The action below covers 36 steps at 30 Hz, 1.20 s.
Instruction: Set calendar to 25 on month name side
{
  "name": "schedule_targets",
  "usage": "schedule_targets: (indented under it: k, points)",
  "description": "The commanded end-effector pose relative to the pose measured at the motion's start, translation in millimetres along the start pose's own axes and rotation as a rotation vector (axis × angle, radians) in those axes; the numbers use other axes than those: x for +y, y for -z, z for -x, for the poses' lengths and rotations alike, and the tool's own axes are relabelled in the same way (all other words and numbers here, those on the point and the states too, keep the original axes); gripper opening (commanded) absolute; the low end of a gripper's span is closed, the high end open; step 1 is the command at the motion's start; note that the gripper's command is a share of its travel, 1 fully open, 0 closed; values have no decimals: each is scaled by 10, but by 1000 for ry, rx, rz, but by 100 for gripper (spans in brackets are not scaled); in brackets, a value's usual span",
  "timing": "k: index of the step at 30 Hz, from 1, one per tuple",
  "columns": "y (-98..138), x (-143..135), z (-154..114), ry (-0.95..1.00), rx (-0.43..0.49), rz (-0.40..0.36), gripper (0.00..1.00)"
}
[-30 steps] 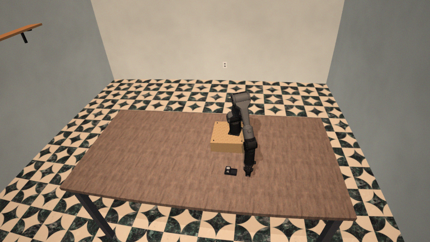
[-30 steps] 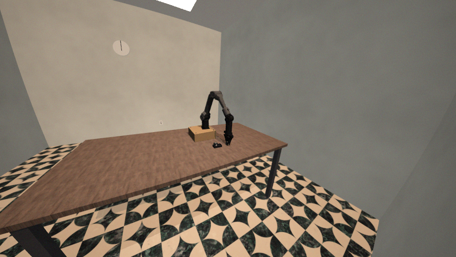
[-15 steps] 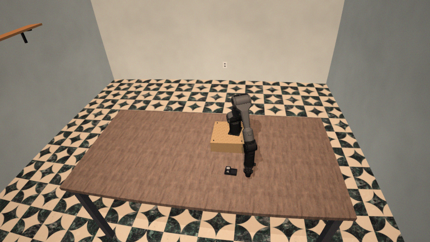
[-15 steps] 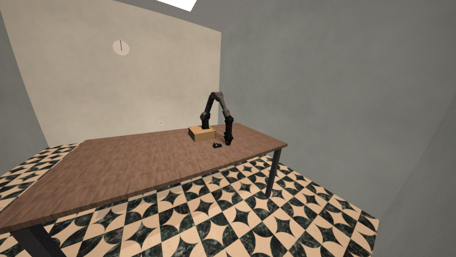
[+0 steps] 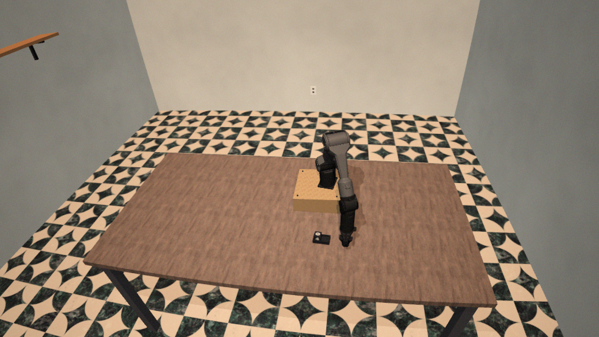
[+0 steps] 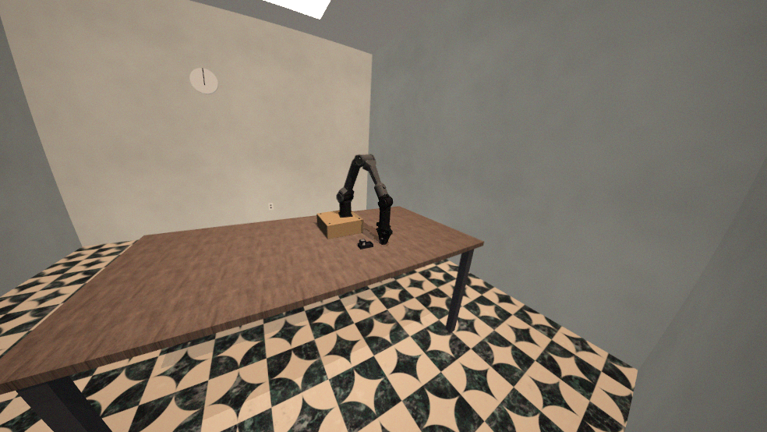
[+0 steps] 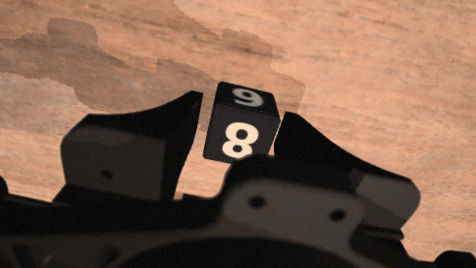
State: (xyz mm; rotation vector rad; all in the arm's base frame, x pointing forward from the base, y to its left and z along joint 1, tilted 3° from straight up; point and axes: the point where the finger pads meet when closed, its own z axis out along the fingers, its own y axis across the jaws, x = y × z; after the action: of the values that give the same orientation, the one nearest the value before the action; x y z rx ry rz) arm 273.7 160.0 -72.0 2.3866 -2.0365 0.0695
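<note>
A black cube (image 7: 241,128) sits between the fingers of my gripper (image 7: 240,118) in the wrist view, with a white 8 facing the camera and a 9 or 6 on the face above it. There is a gap between the left finger and the cube, and the right finger is close against it. The gripper is open around the cube, low over the table. In the top view the gripper (image 5: 345,241) points down just right of the small black tray (image 5: 322,238). The tray lies flat and holds one cube (image 5: 318,233). The tray (image 6: 365,245) and gripper (image 6: 383,240) also show in the exterior view.
The arm's base stands on a tan wooden box (image 5: 316,190) behind the tray. The brown table reaches far to the left and right. Its front edge lies well in front of the tray.
</note>
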Motion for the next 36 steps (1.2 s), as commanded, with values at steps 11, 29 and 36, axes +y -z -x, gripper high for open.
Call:
schedule_targets:
  k: [11, 29, 36]
  points:
    - [-5, 1, -4, -1, 0, 0, 60]
    - [-5, 1, -4, -1, 0, 0, 34]
    - [-5, 1, -4, -1, 0, 0, 34]
